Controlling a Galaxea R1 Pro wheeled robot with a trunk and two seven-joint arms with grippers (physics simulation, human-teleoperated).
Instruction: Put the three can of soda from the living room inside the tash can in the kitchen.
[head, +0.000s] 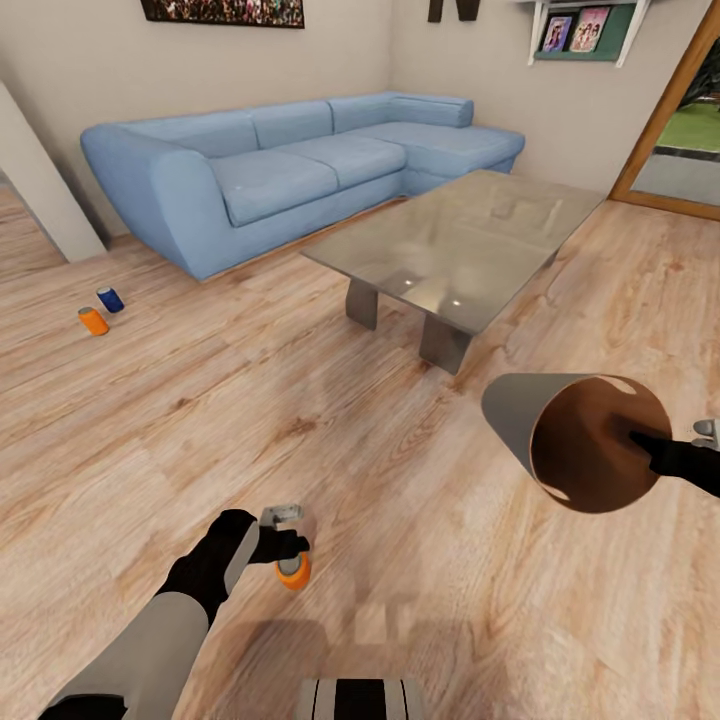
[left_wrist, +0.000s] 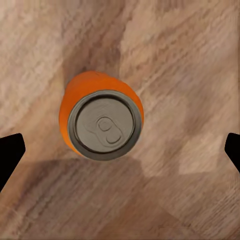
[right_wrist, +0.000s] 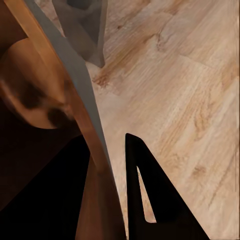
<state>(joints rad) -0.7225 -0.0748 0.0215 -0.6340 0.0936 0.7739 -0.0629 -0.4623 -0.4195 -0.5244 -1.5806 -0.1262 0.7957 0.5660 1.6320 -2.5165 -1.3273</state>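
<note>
Three soda cans are visible. One orange can, grey lid with pull tab, stands upright on the wooden floor beneath the left gripper, jaws spread wide around it. Another orange can and a blue can lie near the sofa. The right gripper jaws clamp the copper-brown trash can rim.
</note>
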